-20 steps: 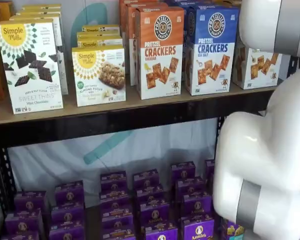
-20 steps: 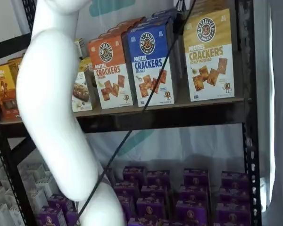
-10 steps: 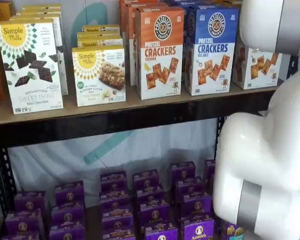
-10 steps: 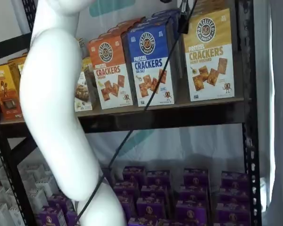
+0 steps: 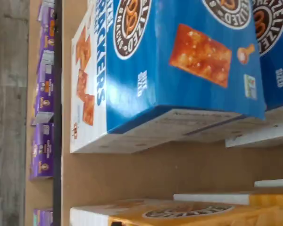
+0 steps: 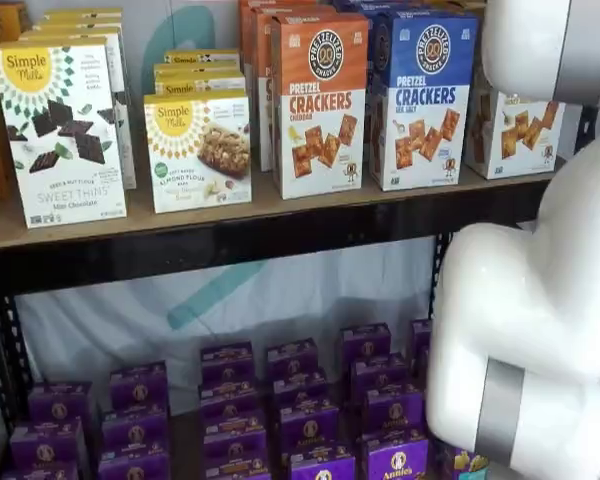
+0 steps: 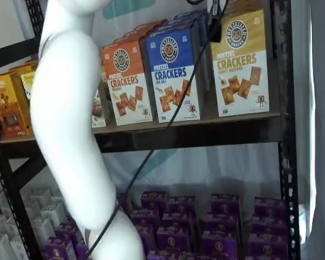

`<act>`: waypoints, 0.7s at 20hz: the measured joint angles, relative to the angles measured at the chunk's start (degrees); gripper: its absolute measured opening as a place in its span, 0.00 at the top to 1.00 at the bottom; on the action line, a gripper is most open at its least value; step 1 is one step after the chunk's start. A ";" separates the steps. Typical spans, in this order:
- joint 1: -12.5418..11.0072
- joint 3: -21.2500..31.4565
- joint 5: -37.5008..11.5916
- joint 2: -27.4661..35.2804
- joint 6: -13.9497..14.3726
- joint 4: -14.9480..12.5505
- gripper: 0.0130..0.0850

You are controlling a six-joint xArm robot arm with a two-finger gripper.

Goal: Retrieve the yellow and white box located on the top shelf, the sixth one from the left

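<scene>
The yellow and white box (image 7: 240, 64) stood upright at the right end of the top shelf (image 7: 206, 125), its front plain in one shelf view. In the other shelf view (image 6: 517, 135) the white arm (image 6: 540, 300) covered its upper part, leaving only the white lower part and the pictured crackers. In the wrist view only a strip of its yellow top (image 5: 188, 213) showed, cut off at the frame's edge. The gripper itself could not be made out in any view, so whether its fingers were apart or together could not be told; only a dark fitting with a black cable (image 7: 168, 122) hung down in front of the cartons.

Just beside the box stood the blue pretzel cracker carton (image 7: 172, 73), with a bare strip of shelf board between them in the wrist view. The orange carton (image 7: 126, 82) stood next along, the Simple Mills boxes (image 6: 65, 130) further on. Purple boxes (image 6: 300, 410) filled the shelf below.

Compared with half a second before, the arm's white link (image 7: 70, 124) had shifted slightly across the cartons on the left; the boxes had stayed in place.
</scene>
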 joint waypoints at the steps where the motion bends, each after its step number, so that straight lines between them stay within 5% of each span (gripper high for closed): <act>1: 0.12 -0.44 0.53 0.33 0.10 -0.44 0.00; 9: 1.37 -8.19 8.50 4.70 1.46 -5.34 0.00; 14: 2.71 -9.31 9.36 5.02 1.47 -8.90 0.00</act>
